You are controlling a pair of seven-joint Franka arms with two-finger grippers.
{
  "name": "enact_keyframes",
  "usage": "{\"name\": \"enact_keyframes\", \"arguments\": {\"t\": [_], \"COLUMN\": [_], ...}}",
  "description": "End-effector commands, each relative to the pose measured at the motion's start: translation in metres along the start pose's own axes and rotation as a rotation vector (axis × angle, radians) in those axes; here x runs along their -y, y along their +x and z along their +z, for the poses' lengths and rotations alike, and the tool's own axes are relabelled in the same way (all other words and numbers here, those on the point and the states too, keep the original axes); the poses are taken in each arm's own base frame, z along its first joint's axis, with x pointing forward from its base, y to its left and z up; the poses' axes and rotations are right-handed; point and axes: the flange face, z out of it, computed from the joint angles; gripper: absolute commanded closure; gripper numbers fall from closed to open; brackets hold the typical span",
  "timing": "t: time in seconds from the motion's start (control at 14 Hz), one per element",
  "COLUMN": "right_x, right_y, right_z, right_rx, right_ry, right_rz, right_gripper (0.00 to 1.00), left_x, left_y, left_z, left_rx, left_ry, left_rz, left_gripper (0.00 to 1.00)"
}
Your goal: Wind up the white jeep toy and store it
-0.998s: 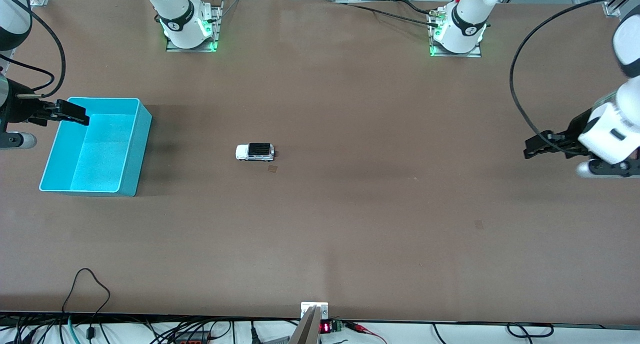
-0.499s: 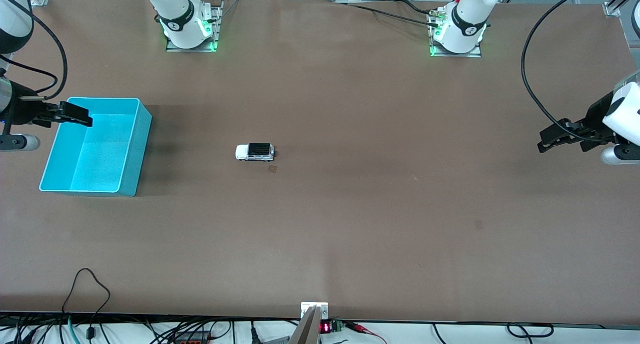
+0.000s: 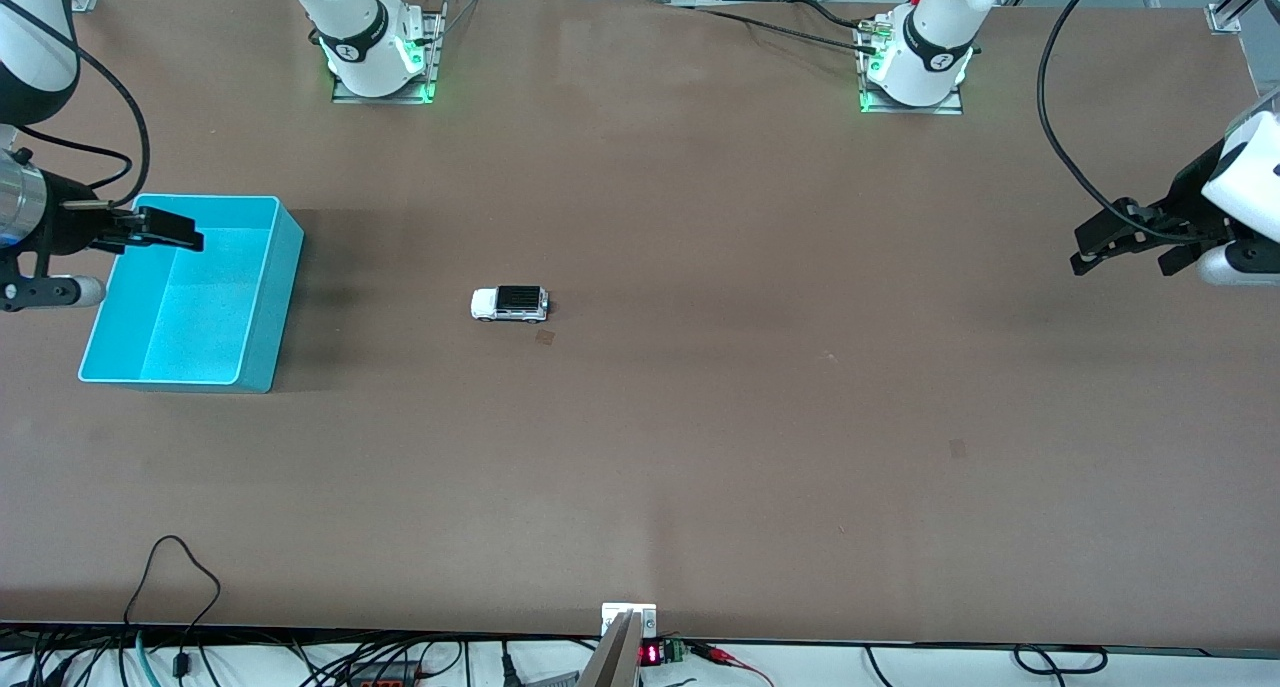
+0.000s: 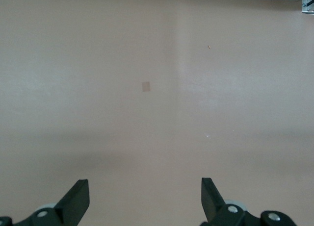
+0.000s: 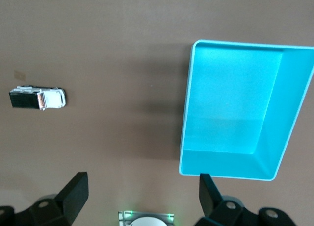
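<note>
The white jeep toy (image 3: 510, 304) stands on its wheels near the middle of the brown table, with a black roof and nothing touching it. It also shows in the right wrist view as the jeep (image 5: 38, 98), well apart from the cyan bin (image 5: 189, 103). My right gripper (image 3: 190, 235) hovers open over the bin's rim (image 3: 270, 217) at the right arm's end, its fingers (image 5: 76, 191) wide and empty. Over bare table at the left arm's end, my left gripper (image 3: 1080, 250) is open too, and its fingers (image 4: 78, 196) hold nothing.
The bin (image 3: 272, 307) is empty inside. A small tape patch (image 3: 545, 337) lies just nearer the front camera than the jeep, another patch (image 3: 958, 448) toward the left arm's end. Arm bases (image 3: 380, 57) (image 3: 915, 67) stand along the robots' edge. Cables (image 3: 180, 577) trail at the front edge.
The right gripper has edged a little farther over the bin. The left gripper has swung toward the bases' side at its end of the table. The jeep has not moved.
</note>
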Motion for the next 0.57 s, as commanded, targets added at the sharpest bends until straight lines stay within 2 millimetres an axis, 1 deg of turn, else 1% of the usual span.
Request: {"name": "enact_keyframes", "arguments": {"t": [0.0,0.14,0.21,0.29,0.43,0.5], "right_x": [0.033,0.043,0.053,0.059,0.066,0.067], "right_y": [-0.012,-0.025,-0.031,-0.035,-0.038,-0.038], "right_z": [0.02,0.029,0.036,0.042,0.055,0.061], "right_rx": [0.043,0.023,0.022,0.016,0.014,0.02], "right_ry": [0.009,0.009,0.009,0.007,0.005,0.006], "right_rz": [-0.071,-0.107,-0.137,-0.149,-0.125,-0.076], "right_gripper": [0.0,0.0,0.0,0.0,0.0,0.0], "left_x": [0.002,0.012,0.017,0.015,0.016,0.016], "left_y": [-0.007,-0.007,-0.007,-0.007,-0.009,-0.011], "left_z": [-0.008,-0.012,-0.011,-0.007,-0.007,-0.008], "left_rx": [0.025,0.022,0.026,0.043,0.05,0.06], "left_ry": [-0.002,-0.001,0.0,0.0,-0.003,-0.002], "left_rz": [0.011,0.005,0.011,0.016,0.005,0.005], "left_gripper": [0.0,0.0,0.0,0.0,0.0,0.0]}}
